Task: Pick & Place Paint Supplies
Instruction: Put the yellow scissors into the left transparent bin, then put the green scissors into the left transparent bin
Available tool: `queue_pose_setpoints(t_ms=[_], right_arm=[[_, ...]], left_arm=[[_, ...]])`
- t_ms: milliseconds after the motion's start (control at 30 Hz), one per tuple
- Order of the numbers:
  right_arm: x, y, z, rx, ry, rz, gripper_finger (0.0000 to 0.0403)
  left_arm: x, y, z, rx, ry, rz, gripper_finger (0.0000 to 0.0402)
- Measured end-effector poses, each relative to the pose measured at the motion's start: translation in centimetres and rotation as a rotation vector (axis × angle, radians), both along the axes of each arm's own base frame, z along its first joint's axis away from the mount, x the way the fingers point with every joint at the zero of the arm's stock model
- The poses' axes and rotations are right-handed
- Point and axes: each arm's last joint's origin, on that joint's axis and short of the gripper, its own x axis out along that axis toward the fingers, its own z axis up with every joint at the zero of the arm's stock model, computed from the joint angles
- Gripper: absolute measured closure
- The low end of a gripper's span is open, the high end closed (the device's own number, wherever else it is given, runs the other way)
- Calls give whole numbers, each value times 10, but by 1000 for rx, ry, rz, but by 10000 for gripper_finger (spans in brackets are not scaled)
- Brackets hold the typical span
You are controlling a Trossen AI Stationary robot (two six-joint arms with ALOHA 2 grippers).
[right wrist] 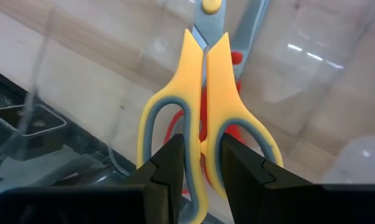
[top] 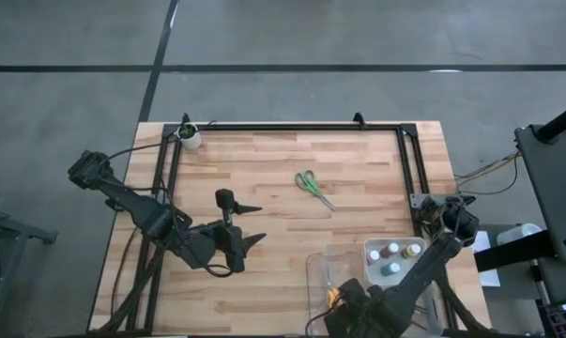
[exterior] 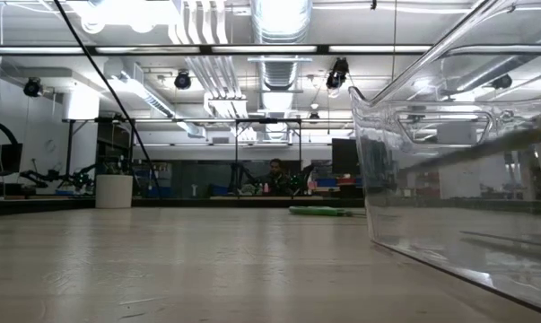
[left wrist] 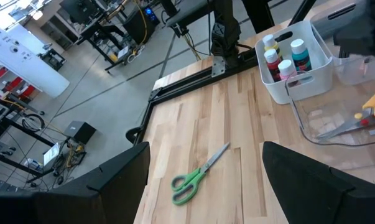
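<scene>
The right claw (right wrist: 196, 165) is seen over the clear plastic tray (top: 317, 269) at the near right of the tabletop (top: 283, 178). Its two dark fingers (right wrist: 168, 168) are narrowed around the inner handle bars of the yellow-handled scissors (right wrist: 206, 112), which are held closed with their blades pointing away from the wrist camera. Directly beneath them, through the handle loops, the red-handled scissors (right wrist: 236, 59) are glimpsed lying in the tray. In the high view only a spot of yellow (top: 332, 297) is visible at the tip of the right arm, around the tray's middle.

The green-handled scissors (top: 312, 186) are found lying flat and closed on the bare wood near the middle of the tabletop, well apart from the tray and from both arms. The paint bottles (left wrist: 285, 56) are stood together in a white bin (left wrist: 318, 65) just beside the tray, toward the right edge; teal, red, pink and yellow bodies with pale caps are made out.

The left claw (top: 252, 226) is held above the left half of the tabletop with its fingers spread wide and nothing between them, pointed toward the green-handled scissors. A small white cup (top: 189, 137) is placed at the far left corner.
</scene>
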Motion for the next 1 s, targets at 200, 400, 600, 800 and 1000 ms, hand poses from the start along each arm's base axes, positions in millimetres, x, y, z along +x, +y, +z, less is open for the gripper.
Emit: queue_pose_setpoints(t_ms=[200, 400, 600, 800, 1000], right_arm=[[0, 0, -10, 32, -13, -26, 319], [0, 0, -9, 39, -16, -34, 319], [0, 0, -9, 51, -17, -67, 280], [0, 0, -9, 49, -17, -61, 217], [0, 0, -9, 49, -16, -60, 205]], left_arm=[[0, 0, 0, 0, 0, 0, 87], [0, 0, 0, 0, 0, 0, 87], [0, 0, 0, -3, -1, 1, 87], [0, 0, 0, -3, -1, 1, 87], [0, 0, 0, -2, -1, 1, 87]])
